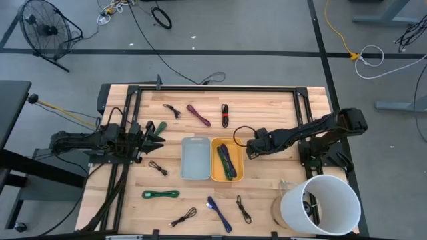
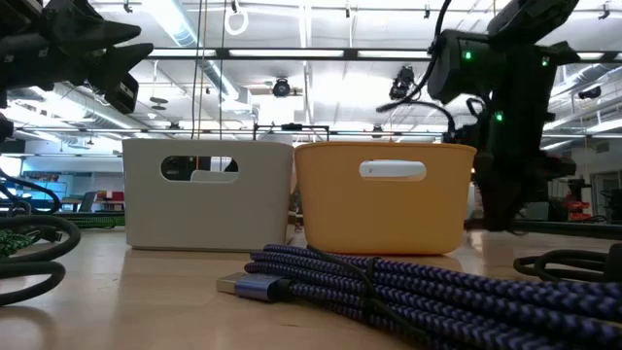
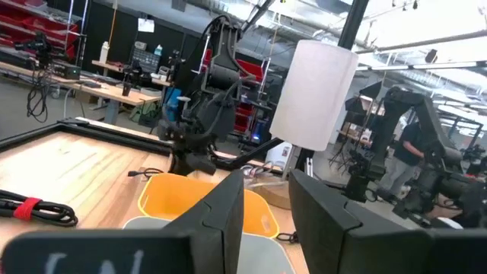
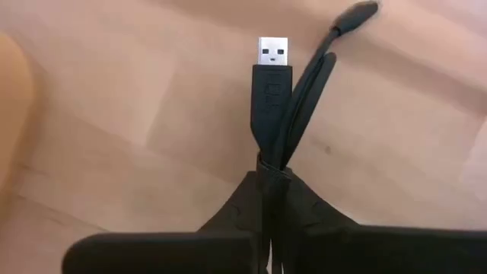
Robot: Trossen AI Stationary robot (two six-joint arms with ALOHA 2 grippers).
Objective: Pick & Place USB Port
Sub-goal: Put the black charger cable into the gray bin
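From above, the right gripper [image 1: 248, 148] sits at the yellow bin's [image 1: 238, 175] three o'clock; its wrist view shows fingers clamped on a black USB cable [image 4: 272, 99]; the loop near the rim is the arm's own wire.

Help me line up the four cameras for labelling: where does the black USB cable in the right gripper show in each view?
High view: black USB cable is at the right gripper, right of the yellow bin.
Low view: cannot tell it apart from the dark arm.
Left wrist view: it trails below the far gripper, above the yellow bin.
Right wrist view: centre, plug forward, pinched between the fingers.
Shared landmark: the yellow bin.
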